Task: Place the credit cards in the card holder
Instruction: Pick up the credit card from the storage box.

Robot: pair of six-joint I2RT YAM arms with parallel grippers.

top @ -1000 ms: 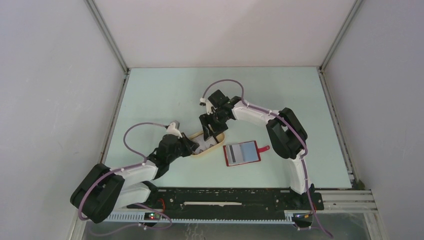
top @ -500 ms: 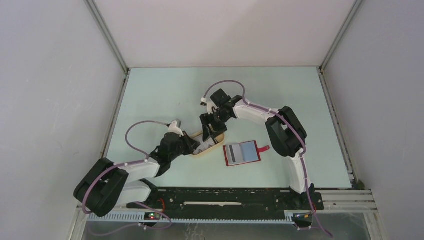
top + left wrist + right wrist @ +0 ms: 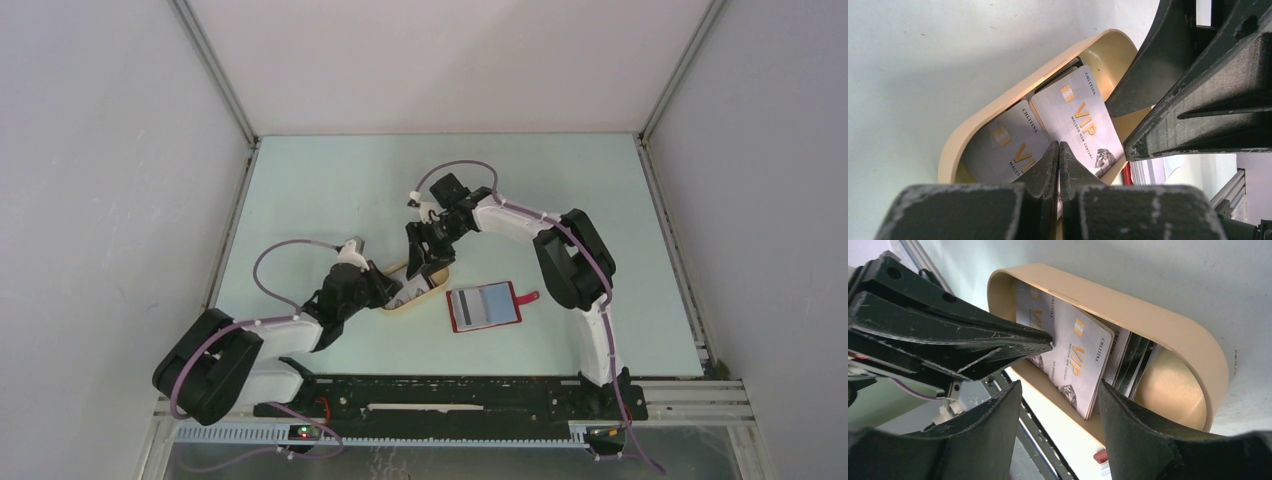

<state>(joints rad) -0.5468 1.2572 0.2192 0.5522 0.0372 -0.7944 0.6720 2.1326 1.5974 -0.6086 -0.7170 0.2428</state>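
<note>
Several silvery credit cards marked VIP stand tilted in a beige oval tray. My left gripper is shut, its tips resting against the front cards; I cannot tell whether a card is pinched. My right gripper is open, one finger inside the tray and one outside its near wall, around the front card's lower corner. The red card holder lies open on the table, right of the tray, with neither gripper on it.
Both arms meet over the tray: the left gripper from the lower left, the right gripper from above. More cards with dark stripes lean behind the front ones. White walls enclose the pale green table.
My right wrist has shifted slightly back and right, and its jaws have narrowed a little. The left arm has edged towards the tray with its jaws pressed fully together.
</note>
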